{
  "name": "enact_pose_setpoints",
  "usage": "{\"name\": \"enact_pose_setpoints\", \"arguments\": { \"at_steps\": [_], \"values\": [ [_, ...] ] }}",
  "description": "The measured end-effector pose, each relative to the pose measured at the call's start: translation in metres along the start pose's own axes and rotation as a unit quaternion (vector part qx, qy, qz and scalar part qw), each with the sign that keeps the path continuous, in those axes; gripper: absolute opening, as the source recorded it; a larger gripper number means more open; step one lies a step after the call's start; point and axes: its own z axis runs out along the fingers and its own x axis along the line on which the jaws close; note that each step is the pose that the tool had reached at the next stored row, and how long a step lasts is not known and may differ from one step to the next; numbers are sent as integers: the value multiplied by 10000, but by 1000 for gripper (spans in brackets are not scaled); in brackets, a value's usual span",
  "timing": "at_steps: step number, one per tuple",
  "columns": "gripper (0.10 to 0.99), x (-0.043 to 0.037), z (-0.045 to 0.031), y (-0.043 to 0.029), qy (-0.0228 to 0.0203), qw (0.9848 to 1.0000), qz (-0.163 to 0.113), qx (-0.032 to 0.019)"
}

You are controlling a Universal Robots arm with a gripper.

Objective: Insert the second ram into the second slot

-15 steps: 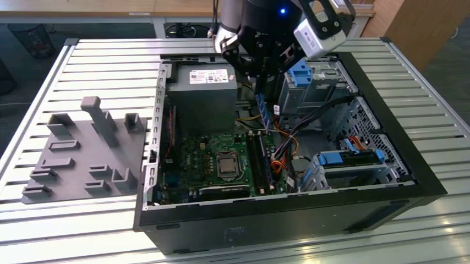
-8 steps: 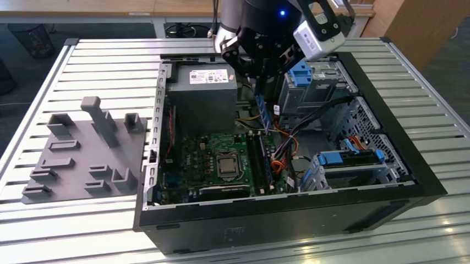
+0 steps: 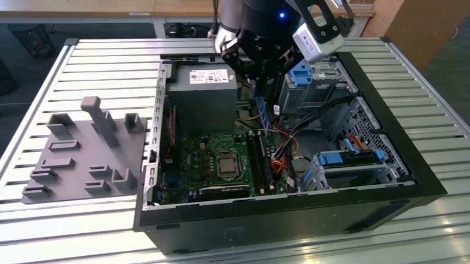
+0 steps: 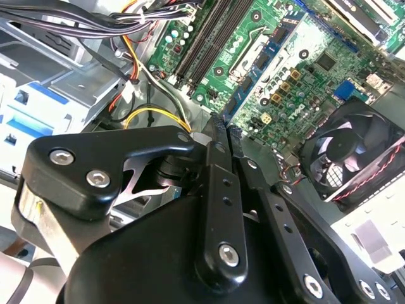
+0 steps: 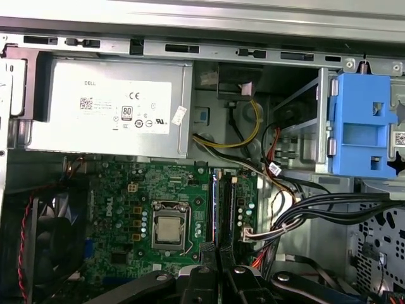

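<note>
Tool clamping second ram, green motherboard beyond, black fan, cables

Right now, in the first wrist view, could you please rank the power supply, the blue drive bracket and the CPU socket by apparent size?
1. the power supply, clearly largest
2. the blue drive bracket
3. the CPU socket, smallest
The bracket may stand nearer the camera than the socket, so their order is less sure.

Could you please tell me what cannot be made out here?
The second ram: upper end hidden by the tool in the exterior view; edge-on in the first wrist view, chips unseen there.
The memory slots: partly covered by the second ram in the first wrist view; their latches too small in the exterior view.
</note>
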Motion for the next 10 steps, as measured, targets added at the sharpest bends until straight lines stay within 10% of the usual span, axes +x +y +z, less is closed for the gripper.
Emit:
{"name": "enact_pose_setpoints", "arguments": {
  "at_steps": [10],
  "values": [
    [137,0,35,-1,0,10000,0,1]
  ]
}}
